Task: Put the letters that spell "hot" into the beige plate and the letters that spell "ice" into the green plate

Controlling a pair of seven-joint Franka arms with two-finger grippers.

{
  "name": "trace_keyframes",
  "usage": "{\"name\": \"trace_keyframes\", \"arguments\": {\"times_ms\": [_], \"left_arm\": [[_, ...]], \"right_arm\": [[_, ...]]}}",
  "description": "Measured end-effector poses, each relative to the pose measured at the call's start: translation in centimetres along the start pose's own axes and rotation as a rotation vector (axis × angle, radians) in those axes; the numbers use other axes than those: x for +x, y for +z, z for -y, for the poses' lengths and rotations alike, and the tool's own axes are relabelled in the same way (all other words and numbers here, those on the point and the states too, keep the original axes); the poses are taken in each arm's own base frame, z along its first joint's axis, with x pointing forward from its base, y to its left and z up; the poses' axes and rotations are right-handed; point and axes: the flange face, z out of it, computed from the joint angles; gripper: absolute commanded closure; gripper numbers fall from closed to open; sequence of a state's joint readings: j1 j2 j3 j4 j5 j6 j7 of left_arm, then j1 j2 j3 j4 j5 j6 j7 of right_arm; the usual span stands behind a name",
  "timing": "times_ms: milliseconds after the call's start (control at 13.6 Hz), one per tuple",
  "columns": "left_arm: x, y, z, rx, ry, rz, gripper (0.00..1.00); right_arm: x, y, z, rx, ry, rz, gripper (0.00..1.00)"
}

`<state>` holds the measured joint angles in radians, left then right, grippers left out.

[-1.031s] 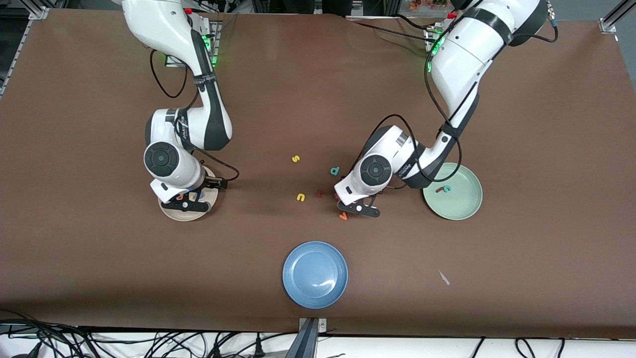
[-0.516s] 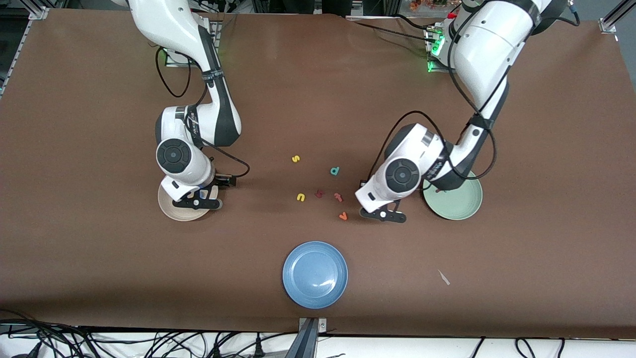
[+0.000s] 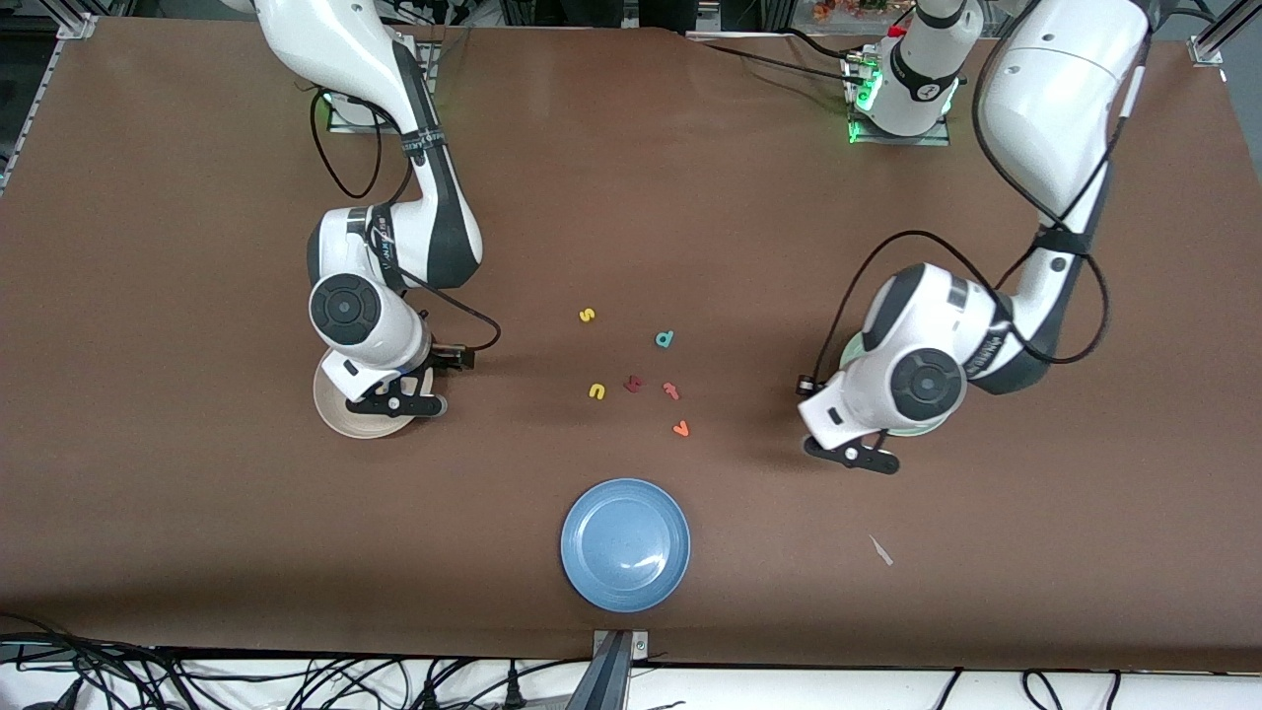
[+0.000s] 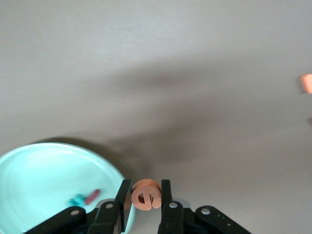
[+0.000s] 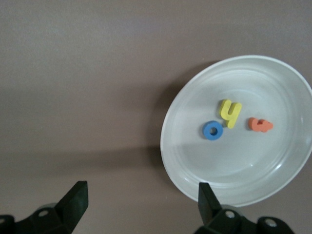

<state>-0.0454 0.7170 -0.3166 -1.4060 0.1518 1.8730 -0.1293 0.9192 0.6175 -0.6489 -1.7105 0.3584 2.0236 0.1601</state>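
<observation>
- While the right gripper (image 3: 394, 404) hung wide open and empty over the beige plate (image 3: 330, 414), I counted three letters in it: h (image 5: 230, 113), o (image 5: 212, 130), t (image 5: 260, 125).
- I counted six stray letters (image 3: 595, 391) mid-table and one blue plate (image 3: 625, 544).
- The left gripper (image 4: 145, 195) pinched the e (image 4: 145, 194) just beside the green plate (image 4: 44, 175), which held two letters: i (image 4: 92, 196), c (image 4: 77, 201). I judged it best to centre over the plate, then release low.

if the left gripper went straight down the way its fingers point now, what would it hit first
Probably the bare table just beside the green plate, not the plate itself. The left gripper holds the orange "e" just off the rim, though depth is hard to judge.
</observation>
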Motion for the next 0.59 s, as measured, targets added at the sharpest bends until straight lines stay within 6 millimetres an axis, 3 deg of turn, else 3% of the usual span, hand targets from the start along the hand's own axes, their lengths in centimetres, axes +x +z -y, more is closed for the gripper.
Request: {"name": "trace_keyframes", "arguments": {"times_ms": [295, 589], "left_arm": [[-0.5, 1.1, 5.5, -0.016, 0.037, 0.034, 1.00], [-1.4, 4.0, 6.5, -0.024, 0.031, 0.110, 1.00]], "right_arm": [[0.1, -1.6, -1.2, 0.006, 0.018, 0.012, 0.00], [0.3, -2.9, -2.2, 0.019, 0.037, -0.002, 0.00]]}}
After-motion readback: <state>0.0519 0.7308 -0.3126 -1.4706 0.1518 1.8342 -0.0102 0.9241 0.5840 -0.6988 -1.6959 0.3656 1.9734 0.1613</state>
